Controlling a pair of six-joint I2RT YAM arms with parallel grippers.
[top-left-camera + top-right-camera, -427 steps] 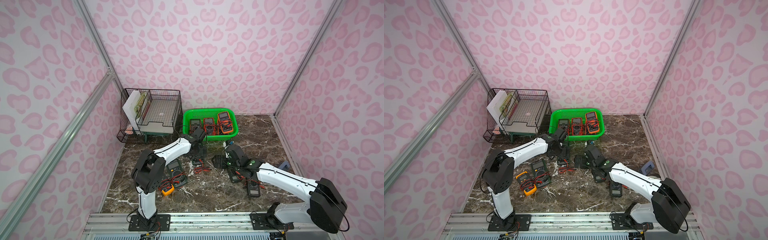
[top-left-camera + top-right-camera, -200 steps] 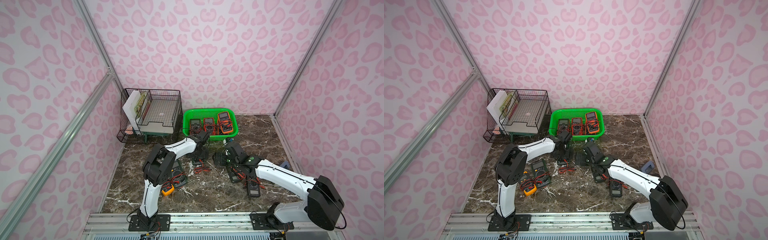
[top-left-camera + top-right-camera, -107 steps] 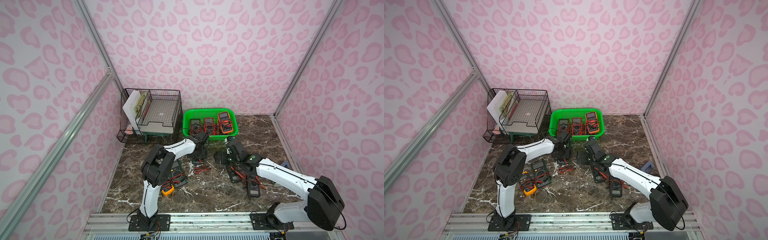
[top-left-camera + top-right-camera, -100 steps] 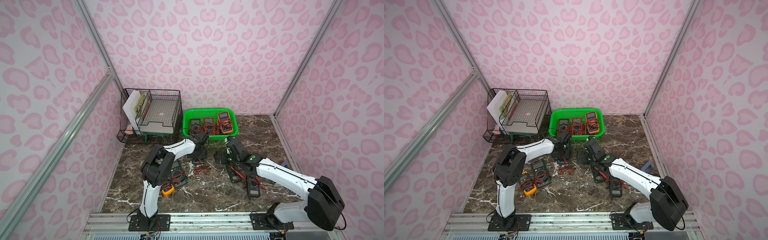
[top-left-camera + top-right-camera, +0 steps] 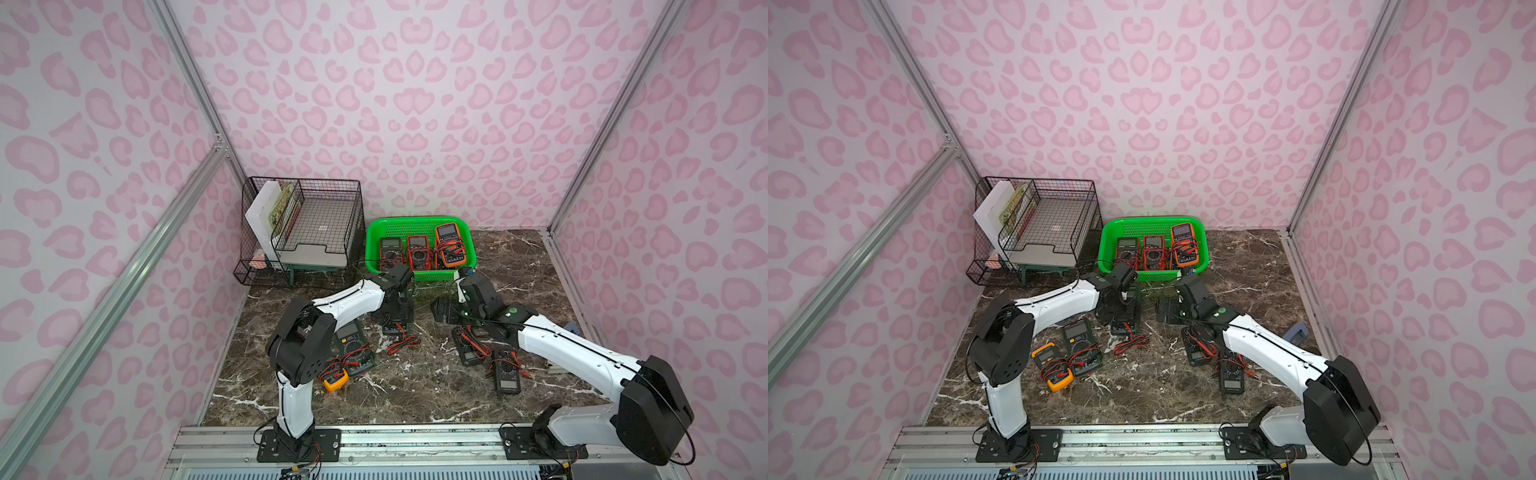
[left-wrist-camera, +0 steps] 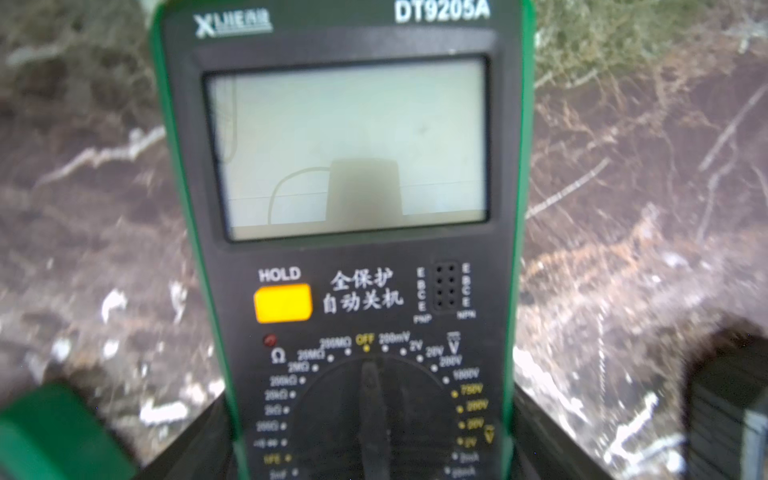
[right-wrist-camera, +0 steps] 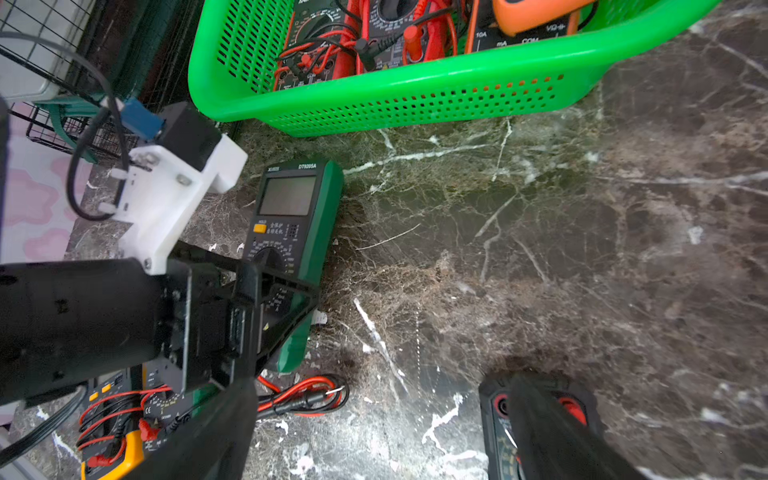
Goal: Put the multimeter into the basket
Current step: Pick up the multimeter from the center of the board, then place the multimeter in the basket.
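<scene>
At the far left a black wire rack (image 5: 303,181) stands against the wall; in front of it, on the dark marble table (image 5: 415,395), a yellow meter (image 5: 1052,368) lies just beside a larger green meter (image 5: 1080,343), both near the left arm's elbow.

The left gripper (image 7: 278,286) reaches down in front of the basket; its jaws are partly closed, pressed against the two long sides of the multimeter (image 6: 349,145) at the dial end, so it has hold of it; the multimeter is outside the basket, face up, screen end toward the far wall; whether it rests on the marble or sits just off it I cannot tell.

The basket (image 5: 419,222) stands at the back, just right of the rack; a dark meter (image 5: 390,248), a red meter (image 5: 417,249) and an orange meter (image 5: 449,245) lie side by side in it.

Loose red and black leads (image 5: 402,344) lie on the marble between the arms.

The right gripper (image 5: 1168,309) hangs near the basket's front right corner, jaws spread wide, holding nothing; two black meters (image 5: 469,351) lie beside its arm.
</scene>
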